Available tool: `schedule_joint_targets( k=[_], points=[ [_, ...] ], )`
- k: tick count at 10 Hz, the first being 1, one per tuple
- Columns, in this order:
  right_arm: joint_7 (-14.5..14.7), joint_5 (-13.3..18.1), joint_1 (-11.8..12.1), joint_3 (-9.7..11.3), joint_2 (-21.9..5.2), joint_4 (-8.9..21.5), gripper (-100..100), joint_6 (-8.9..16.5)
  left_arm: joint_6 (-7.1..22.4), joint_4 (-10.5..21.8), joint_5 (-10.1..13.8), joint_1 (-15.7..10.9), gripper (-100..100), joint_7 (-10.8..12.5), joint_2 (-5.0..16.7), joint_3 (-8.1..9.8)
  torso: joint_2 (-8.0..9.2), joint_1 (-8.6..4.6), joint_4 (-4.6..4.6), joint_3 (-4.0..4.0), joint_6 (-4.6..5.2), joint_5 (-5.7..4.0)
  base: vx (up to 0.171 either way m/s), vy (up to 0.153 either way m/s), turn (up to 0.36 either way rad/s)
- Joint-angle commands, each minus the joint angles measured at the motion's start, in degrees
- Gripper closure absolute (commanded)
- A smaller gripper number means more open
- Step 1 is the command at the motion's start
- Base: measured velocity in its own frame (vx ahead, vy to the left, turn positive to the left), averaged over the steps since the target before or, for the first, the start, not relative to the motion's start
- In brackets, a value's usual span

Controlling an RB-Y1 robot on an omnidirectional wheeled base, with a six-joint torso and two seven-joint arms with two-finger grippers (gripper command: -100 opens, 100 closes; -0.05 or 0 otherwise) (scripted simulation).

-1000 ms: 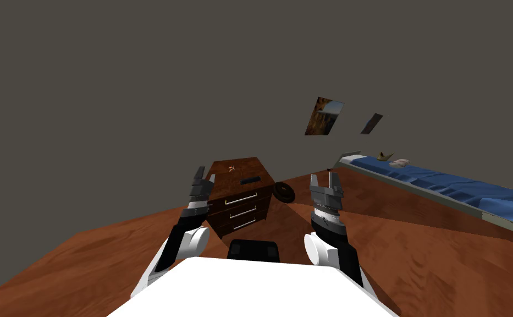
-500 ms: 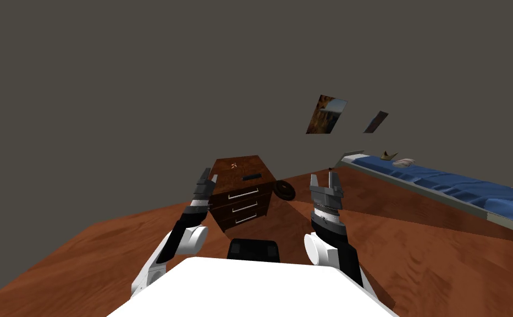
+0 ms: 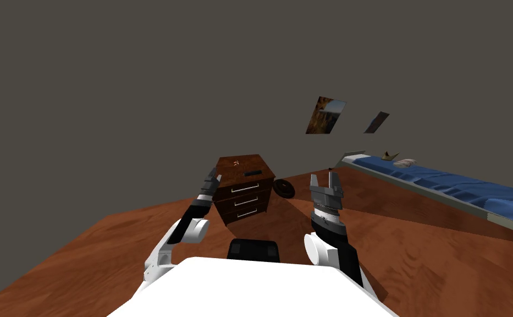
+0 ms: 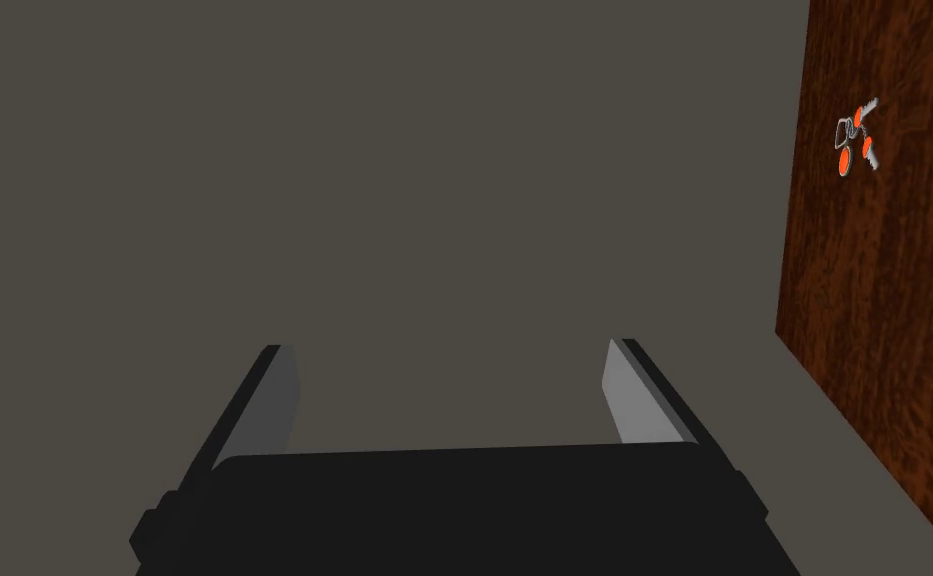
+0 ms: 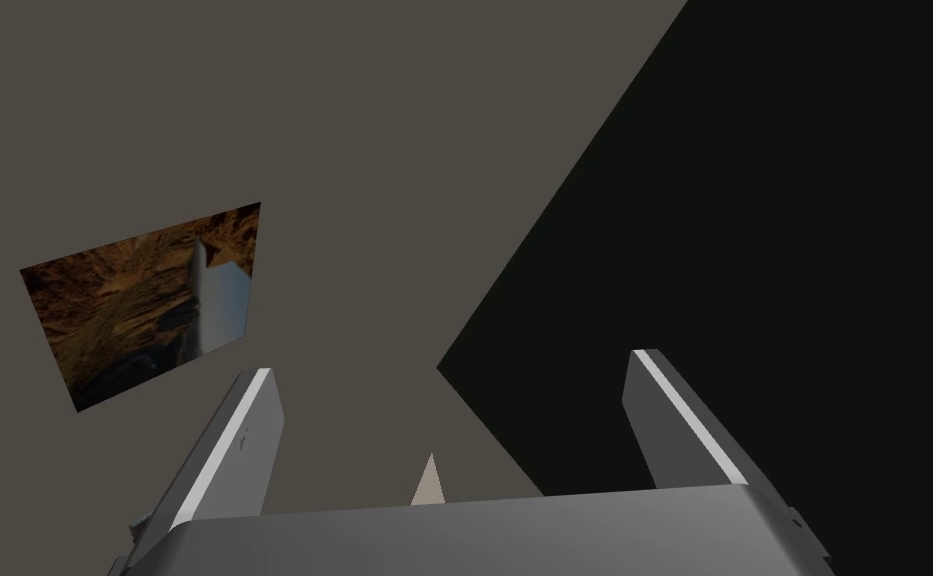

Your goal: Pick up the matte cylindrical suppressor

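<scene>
A short dark cylinder, the suppressor, lies on top of a dark wooden drawer chest ahead of me. My left gripper is raised at the chest's left top corner, open and holding nothing; in the left wrist view the chest's top runs beside its fingers. My right gripper is held up to the right of the chest, open and empty, and it is also in the right wrist view.
A small bunch of keys with orange tags lies on the chest top. A dark ring-shaped object leans by the chest's right side. A bed with a blue cover runs along the right. Wooden floor surrounds me.
The whole view has shifted: I have moved, and the chest now sits slightly higher and smaller. My left arm has stretched forward toward the chest's left corner. The right arm has kept its pose.
</scene>
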Motion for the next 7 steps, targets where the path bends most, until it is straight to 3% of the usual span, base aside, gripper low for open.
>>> schedule_joint_targets(
  k=[1,2,3,4,5,6,7],
  points=[
    [0.00,0.00,0.00,0.00,0.00,0.00,0,0.00,2.86,2.86,0.37,-2.86,-100,0.96,2.03,0.58,0.00,0.00,0.00,0.00,0.00,0.00,-0.135,-0.012,0.030],
    [0.00,0.00,0.00,0.00,0.00,0.00,0,0.00,3.28,3.51,0.37,-3.77,-100,0.96,2.03,0.58,0.03,-0.05,0.01,0.02,0.00,-0.01,-0.095,-0.021,0.009],
    [0.00,0.00,0.00,0.00,0.00,0.00,0,0.00,5.72,5.41,0.47,-5.97,-100,1.43,2.96,0.87,-0.06,-0.11,-0.01,-0.02,0.00,-0.02,-0.082,-0.024,0.015],
    [0.00,0.00,0.00,0.00,0.00,0.00,0,0.00,5.72,5.95,0.47,-6.43,-100,1.43,2.96,0.87,-0.12,-0.14,-0.02,-0.07,0.01,-0.03,-0.056,-0.020,0.006],
    [0.00,0.00,0.01,0.00,0.00,0.00,0,0.00,8.45,8.12,0.56,-8.91,-100,1.90,3.79,1.20,-0.22,-0.13,-0.04,-0.12,0.00,-0.03,-0.054,-0.024,0.014],
    [0.00,0.00,0.01,0.00,0.00,0.00,0,0.00,8.45,8.64,0.56,-9.32,-100,1.90,3.79,1.20,-0.25,-0.14,-0.05,-0.14,0.00,-0.03,-0.046,-0.028,0.004],
    [0.00,0.00,0.01,0.00,0.00,0.00,0,0.00,10.55,11.29,0.63,-11.71,-100,2.38,4.49,1.57,-0.28,-0.15,-0.06,-0.15,0.00,-0.03,-0.057,-0.035,0.010]
  ],
)
